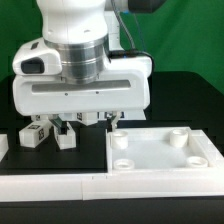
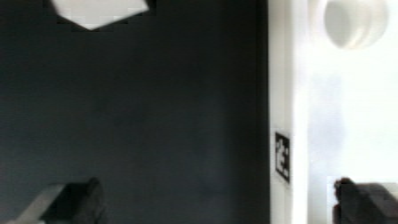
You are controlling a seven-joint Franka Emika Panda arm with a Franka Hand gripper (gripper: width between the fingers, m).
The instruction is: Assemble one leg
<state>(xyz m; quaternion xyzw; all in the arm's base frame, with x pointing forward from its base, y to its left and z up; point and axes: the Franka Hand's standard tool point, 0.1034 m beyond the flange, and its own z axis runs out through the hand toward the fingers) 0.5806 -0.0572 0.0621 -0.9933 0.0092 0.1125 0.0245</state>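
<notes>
Two white legs with square tags lie on the black table at the exterior view's left, one [image 1: 67,137] beside the other. The large white panel [image 1: 160,152] with round corner sockets lies at the right. My gripper [image 1: 98,122] hangs low over the panel's left far corner, open and empty. In the wrist view my gripper [image 2: 217,205] straddles the panel's tagged edge [image 2: 281,160]: one fingertip [image 2: 71,205] is over the dark table, the other [image 2: 365,200] over the panel [image 2: 347,110]. A white piece [image 2: 98,12] shows partly; I cannot tell what it is.
A low white wall [image 1: 60,187] runs along the table's front, in front of the legs and the panel. A round socket [image 2: 356,20] of the panel shows in the wrist view. A green backdrop stands behind the table.
</notes>
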